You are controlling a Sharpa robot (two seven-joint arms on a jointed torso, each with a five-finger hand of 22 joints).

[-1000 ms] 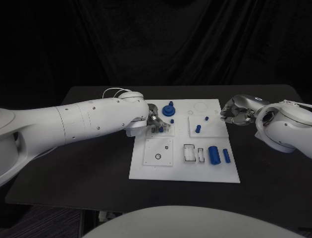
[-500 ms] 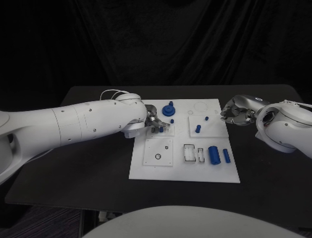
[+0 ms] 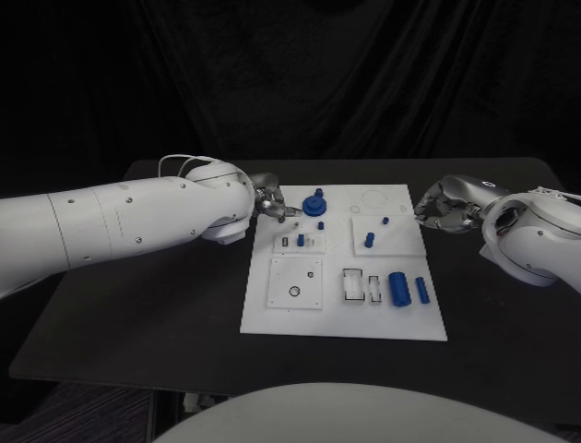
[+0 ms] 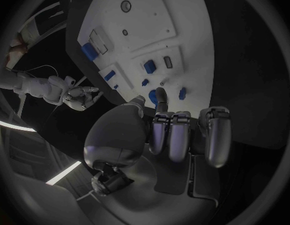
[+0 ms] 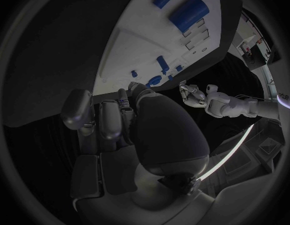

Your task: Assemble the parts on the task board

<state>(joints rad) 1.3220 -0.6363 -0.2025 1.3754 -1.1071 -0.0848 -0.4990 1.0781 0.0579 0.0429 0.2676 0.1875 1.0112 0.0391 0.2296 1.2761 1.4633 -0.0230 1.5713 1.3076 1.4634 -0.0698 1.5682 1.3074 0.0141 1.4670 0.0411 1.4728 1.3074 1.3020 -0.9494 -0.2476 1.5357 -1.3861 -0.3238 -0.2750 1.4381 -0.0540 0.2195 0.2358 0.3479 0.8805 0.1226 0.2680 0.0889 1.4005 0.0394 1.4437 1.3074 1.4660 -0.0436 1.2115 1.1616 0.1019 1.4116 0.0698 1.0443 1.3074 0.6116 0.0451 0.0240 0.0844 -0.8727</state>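
The white task board (image 3: 344, 318) lies at the middle of the black table (image 3: 131, 305). The left hand (image 3: 272, 205) hovers at the board's far-left corner, fingers curled in and grasping nothing. The right hand (image 3: 440, 207) sits just off the board's right edge over the table, fingers likewise clenched on nothing. On the board, a blue knobbed part (image 3: 314, 203) stands near the left hand, small blue pegs (image 3: 368, 240) stand at the board's centre, and a large blue cylinder (image 3: 398, 288) lies beside a thinner blue rod (image 3: 422, 290) near its right edge.
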